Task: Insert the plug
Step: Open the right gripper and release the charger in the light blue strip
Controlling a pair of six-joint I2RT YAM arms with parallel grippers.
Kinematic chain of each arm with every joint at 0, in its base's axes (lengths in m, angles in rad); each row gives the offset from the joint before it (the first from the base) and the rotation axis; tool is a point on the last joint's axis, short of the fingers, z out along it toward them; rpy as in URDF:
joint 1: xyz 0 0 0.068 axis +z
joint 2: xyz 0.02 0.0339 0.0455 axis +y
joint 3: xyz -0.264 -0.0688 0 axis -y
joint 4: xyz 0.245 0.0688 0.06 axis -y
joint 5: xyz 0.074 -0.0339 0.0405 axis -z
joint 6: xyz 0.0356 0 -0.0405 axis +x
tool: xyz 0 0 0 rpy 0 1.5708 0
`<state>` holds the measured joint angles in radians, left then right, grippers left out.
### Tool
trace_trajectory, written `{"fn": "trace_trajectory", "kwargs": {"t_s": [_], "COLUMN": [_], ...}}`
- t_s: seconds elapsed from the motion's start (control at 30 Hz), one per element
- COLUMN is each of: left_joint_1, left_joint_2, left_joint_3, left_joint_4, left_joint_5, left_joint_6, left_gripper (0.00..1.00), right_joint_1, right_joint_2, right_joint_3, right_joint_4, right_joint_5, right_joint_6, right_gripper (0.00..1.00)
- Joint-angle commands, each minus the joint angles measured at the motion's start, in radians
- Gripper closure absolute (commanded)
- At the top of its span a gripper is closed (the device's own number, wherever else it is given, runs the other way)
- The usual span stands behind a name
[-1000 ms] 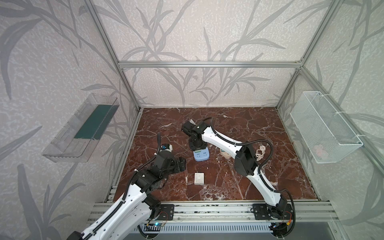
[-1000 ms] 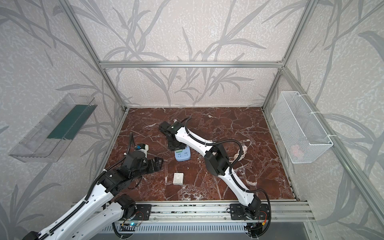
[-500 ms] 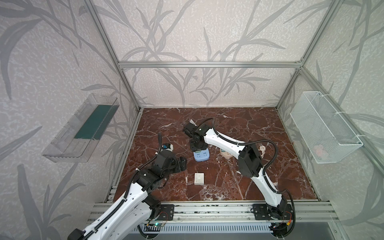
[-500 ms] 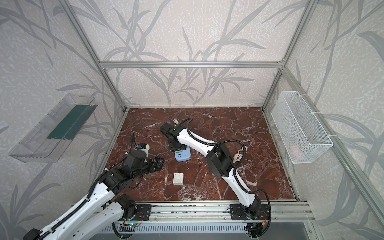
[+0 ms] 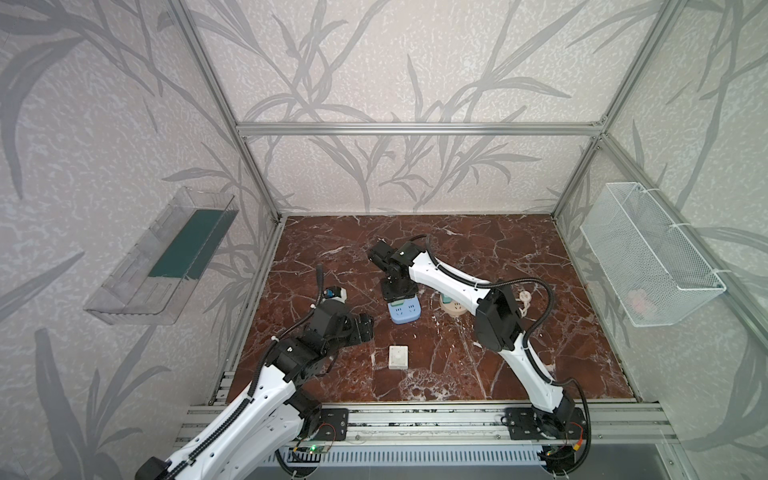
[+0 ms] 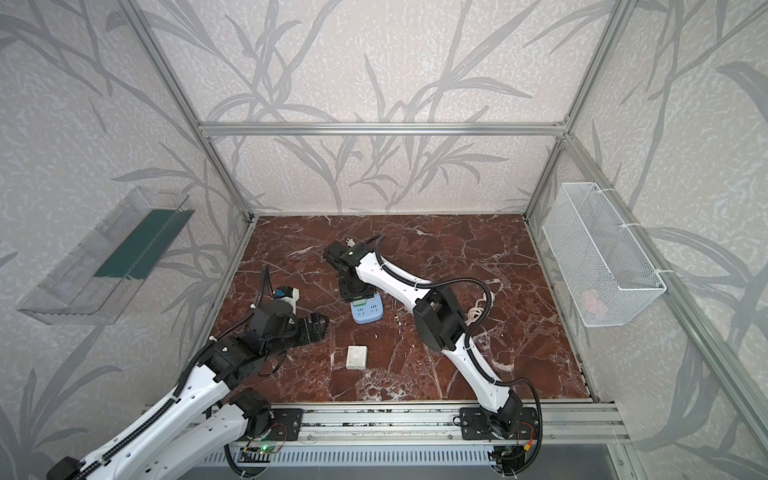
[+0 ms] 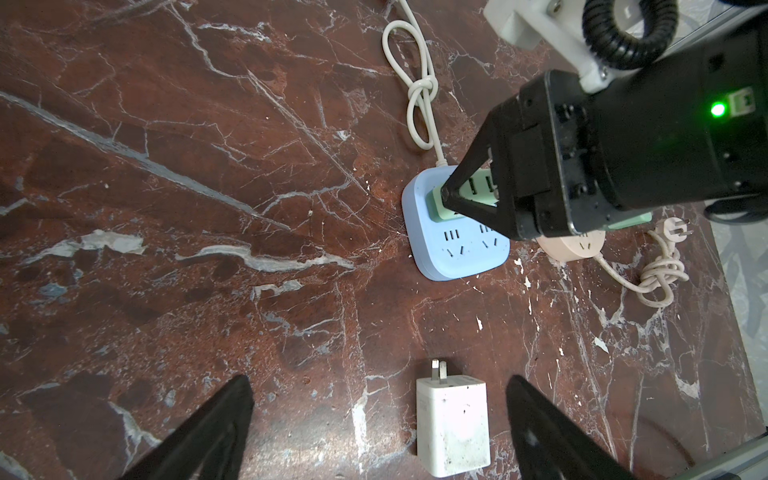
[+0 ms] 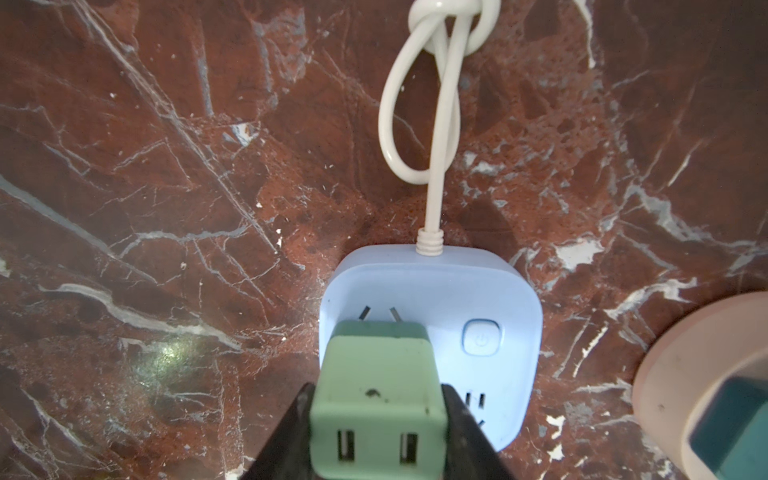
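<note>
Since a second ago my right elbow (image 5: 496,320) has swung slightly toward the right of both top views. The wrist over the strip and my whole left arm have hardly shifted.

Top views: right end effector (image 5: 400,296) (image 6: 357,296) points down onto the far end of the blue power strip (image 5: 404,313) (image 6: 367,313), near the middle of the worktop (image 5: 519,257). Left end effector (image 5: 365,328) (image 6: 318,328) hangs low, left of the strip and apart from it. White charger (image 5: 398,357) (image 6: 356,357) lies flat nearer the front rail. Pink round socket (image 5: 452,308) sits just right of the strip, partly under my right forearm.

Left wrist: left end effector (image 7: 379,380) has its fingers (image 7: 232,415) wide apart. The white charger (image 7: 452,419) lies on the worktop between them, nearer one finger, prongs toward the strip. Beyond it, my right end effector is clamped on the green plug (image 7: 476,188), which stands upright on the blue power strip (image 7: 457,253) at its cord end.

Right wrist: right end effector (image 8: 377,388) grips the green plug (image 8: 374,365) by two opposite sides. Plug sits over one outlet of the strip (image 8: 478,291), beside the power button (image 8: 481,337). Base looks down on the face, but I can't tell if it is fully seated. Knotted white cord (image 8: 440,104) leaves the strip's far edge.
</note>
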<state>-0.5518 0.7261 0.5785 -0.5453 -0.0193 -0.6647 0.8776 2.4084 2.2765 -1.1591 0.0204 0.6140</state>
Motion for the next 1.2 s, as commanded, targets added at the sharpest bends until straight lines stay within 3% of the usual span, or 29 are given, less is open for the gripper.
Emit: {"fn": "trace_trajectory", "kwargs": {"t_s": [0.0, 0.3, 0.53, 0.77, 0.9, 1.17], "left_joint_1": [-0.003, -0.003, -0.002, -0.003, -0.002, -0.002], "left_joint_2": [-0.016, -0.043, -0.06, -0.049, -0.045, -0.031], "left_joint_3": [-0.009, -0.008, 0.0, -0.005, -0.009, -0.023], "left_joint_4": [-0.001, -0.017, -0.038, -0.028, -0.012, 0.016], "left_joint_5": [-0.007, -0.015, -0.02, -0.02, -0.018, -0.009], "left_joint_6": [0.009, 0.008, 0.003, -0.001, -0.003, -0.004], "left_gripper": [0.07, 0.08, 0.07, 0.07, 0.07, 0.07], "right_joint_1": [-0.001, 0.003, 0.01, 0.029, 0.057, 0.14], "right_joint_2": [0.028, -0.003, -0.019, -0.223, -0.4, -0.608], "right_joint_3": [0.065, 0.105, 0.123, -0.183, -0.451, -0.805], "right_joint_4": [-0.11, -0.098, -0.144, -0.013, 0.15, 0.378], "right_joint_5": [-0.02, -0.013, 0.028, 0.107, 0.125, 0.056], "right_joint_6": [-0.029, -0.041, -0.066, -0.061, -0.042, 0.088], "right_gripper": [0.59, 0.49, 0.47, 0.46, 0.34, 0.28]}}
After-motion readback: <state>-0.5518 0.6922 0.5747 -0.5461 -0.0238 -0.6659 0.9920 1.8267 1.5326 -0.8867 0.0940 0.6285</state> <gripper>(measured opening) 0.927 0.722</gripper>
